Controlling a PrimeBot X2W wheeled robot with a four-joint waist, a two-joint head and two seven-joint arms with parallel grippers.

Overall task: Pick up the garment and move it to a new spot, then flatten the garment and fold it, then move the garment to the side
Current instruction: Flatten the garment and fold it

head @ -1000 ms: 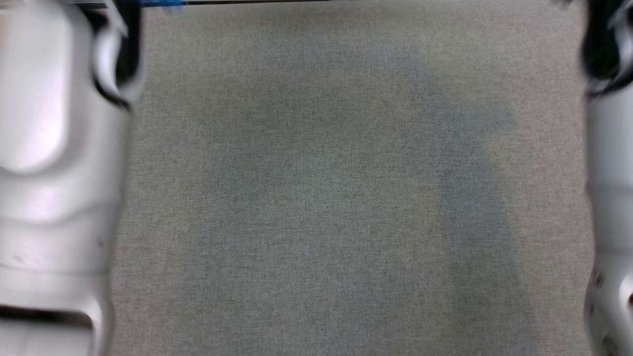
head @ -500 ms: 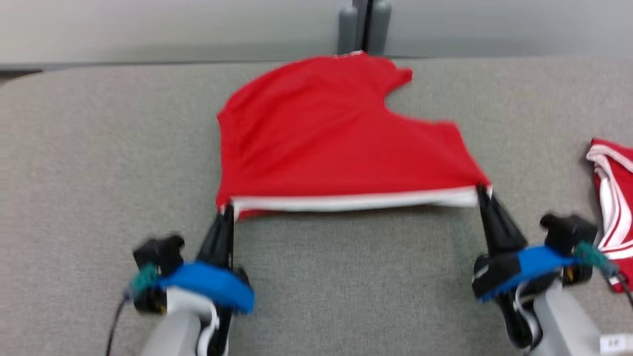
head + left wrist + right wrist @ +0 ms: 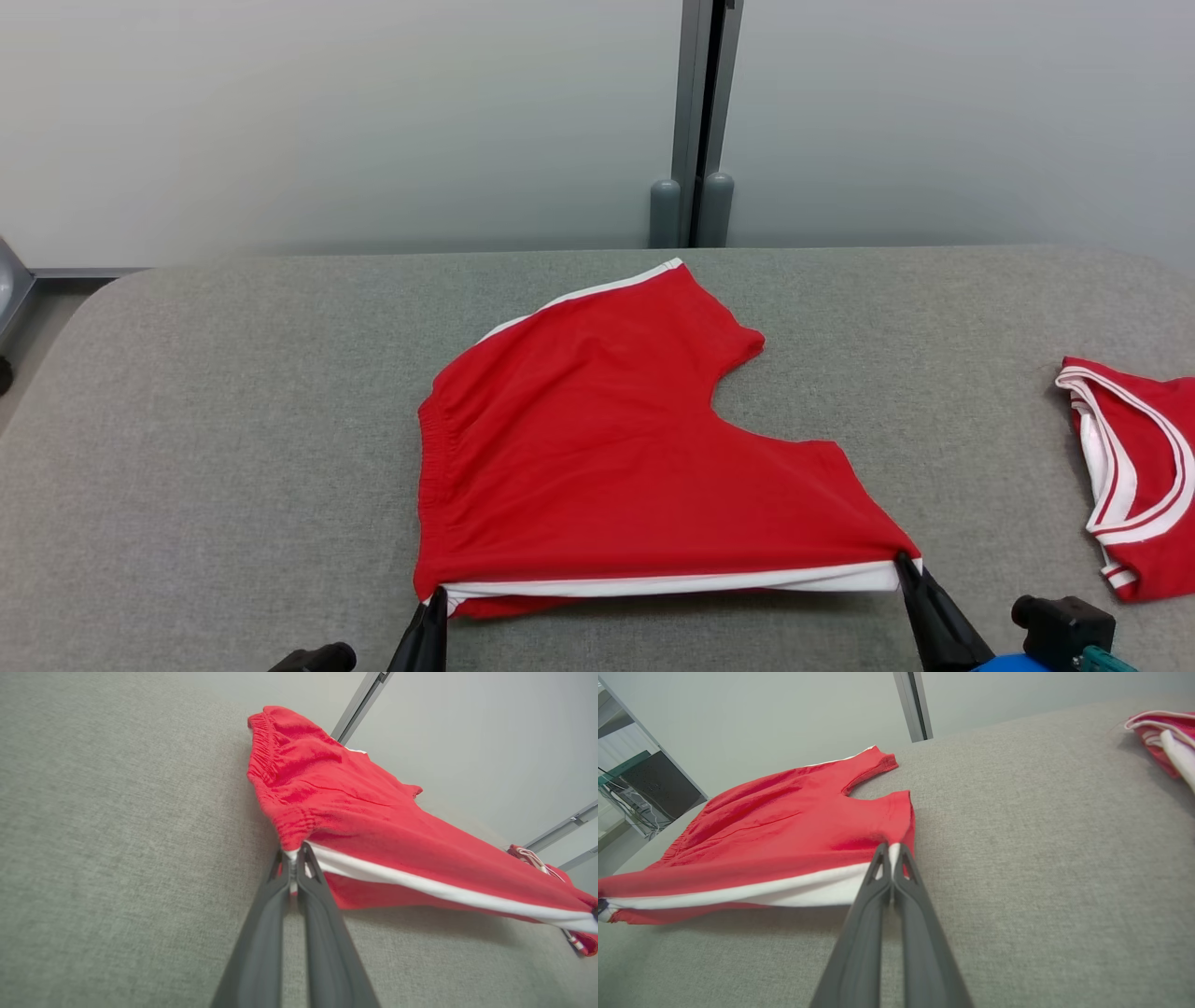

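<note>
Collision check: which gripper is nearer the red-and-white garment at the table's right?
Right. The right gripper pinches the corner of the red shorts toward the red-and-white garment; the left gripper pinches the opposite corner, farther off.

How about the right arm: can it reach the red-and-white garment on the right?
Probably not yet: the right gripper has its jaws shut on the red shorts. The red-and-white garment lies near, with grey table between.

Those shorts (image 3: pixel 597 448) are bright red with white side stripes, tabletop (image 3: pixel 233 420) is heathered grey, second garment (image 3: pixel 1167 560) red with white banding.
</note>
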